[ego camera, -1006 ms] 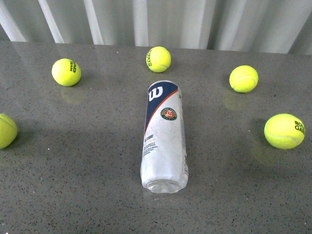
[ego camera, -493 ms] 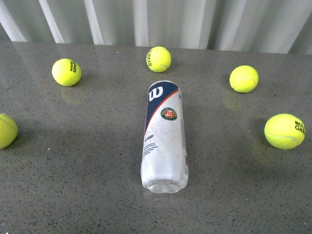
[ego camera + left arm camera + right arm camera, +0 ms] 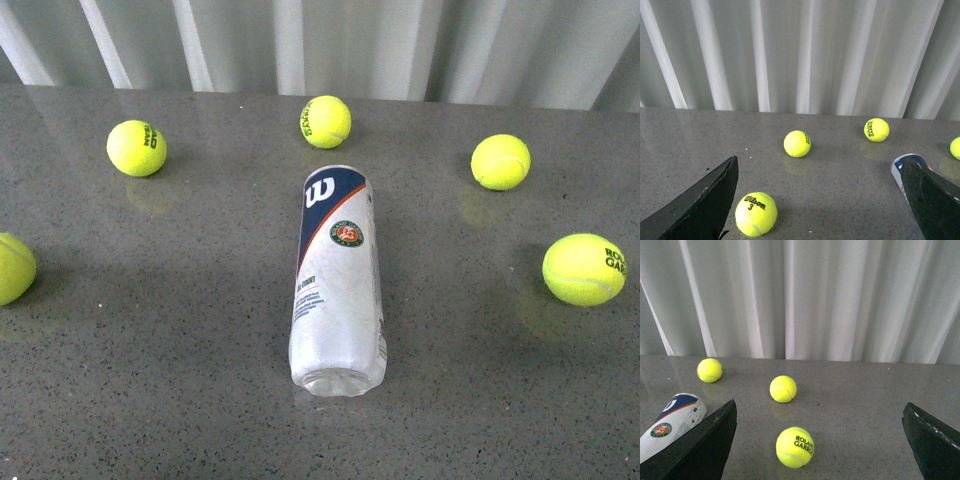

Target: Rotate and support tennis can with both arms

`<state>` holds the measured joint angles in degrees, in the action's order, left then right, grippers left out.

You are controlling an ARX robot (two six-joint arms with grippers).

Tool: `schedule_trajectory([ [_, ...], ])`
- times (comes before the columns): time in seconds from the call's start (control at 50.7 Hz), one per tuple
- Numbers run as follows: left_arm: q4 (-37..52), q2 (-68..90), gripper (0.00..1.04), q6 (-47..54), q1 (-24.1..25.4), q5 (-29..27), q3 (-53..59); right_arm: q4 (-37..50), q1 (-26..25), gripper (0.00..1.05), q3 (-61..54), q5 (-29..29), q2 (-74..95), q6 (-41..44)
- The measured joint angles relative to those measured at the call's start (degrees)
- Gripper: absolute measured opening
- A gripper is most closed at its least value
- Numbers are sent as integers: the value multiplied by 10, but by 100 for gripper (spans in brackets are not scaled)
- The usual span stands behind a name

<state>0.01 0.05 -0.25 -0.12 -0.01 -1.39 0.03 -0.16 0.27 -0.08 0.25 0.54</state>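
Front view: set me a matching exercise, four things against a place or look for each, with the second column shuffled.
Things
1. tennis can
2. ball beyond the can's navy end
3. ball lettered ROL GAR
4. table

Descriptions
A. grey and speckled
B. far right
C. lying on its side, centre
D. furthest back, centre

Pairs: 1-C; 2-D; 3-B; 4-A
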Motion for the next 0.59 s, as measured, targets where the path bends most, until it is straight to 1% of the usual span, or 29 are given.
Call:
schedule_trajectory([
  [0.493,0,0,98,0,0,0,0,0,0,98,0,0,0,0],
  [0.513,0,0,98,0,0,0,0,-11,-2,98,3,-9,6,2],
  [0.592,0,0,98,0,0,0,0,-108,-29,98,49,-67,74,3],
])
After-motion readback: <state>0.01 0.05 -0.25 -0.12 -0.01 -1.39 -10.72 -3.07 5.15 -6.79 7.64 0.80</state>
